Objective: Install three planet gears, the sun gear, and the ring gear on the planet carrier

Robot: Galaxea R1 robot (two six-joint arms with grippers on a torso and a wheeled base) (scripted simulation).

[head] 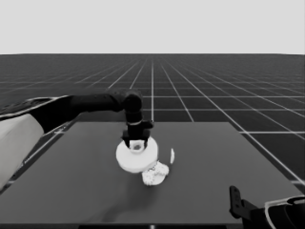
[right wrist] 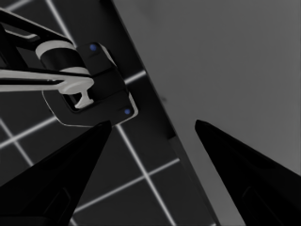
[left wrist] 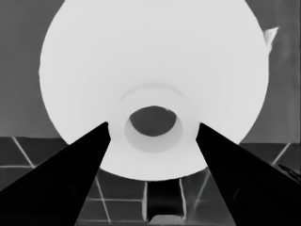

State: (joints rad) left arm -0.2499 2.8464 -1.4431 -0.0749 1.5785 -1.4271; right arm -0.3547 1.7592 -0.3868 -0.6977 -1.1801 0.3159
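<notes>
Large white round part (left wrist: 150, 61): fills most of the frame, smooth and plain on its broad face. Raised hub (left wrist: 153, 120) at its middle, ring-shaped, with a dark oval centre hole. Left gripper (left wrist: 151, 129): two black pointed fingers (left wrist: 70, 179), jaws spread, one tip just beside each side of the hub; contact with the hub cannot be told. Small white fragment (left wrist: 270, 35): pointed, showing past the round part's rim, otherwise hidden. Bench (left wrist: 19, 70): dark grey, visible around the part. Floor grid (left wrist: 117, 202): pale lines between the fingers.
</notes>
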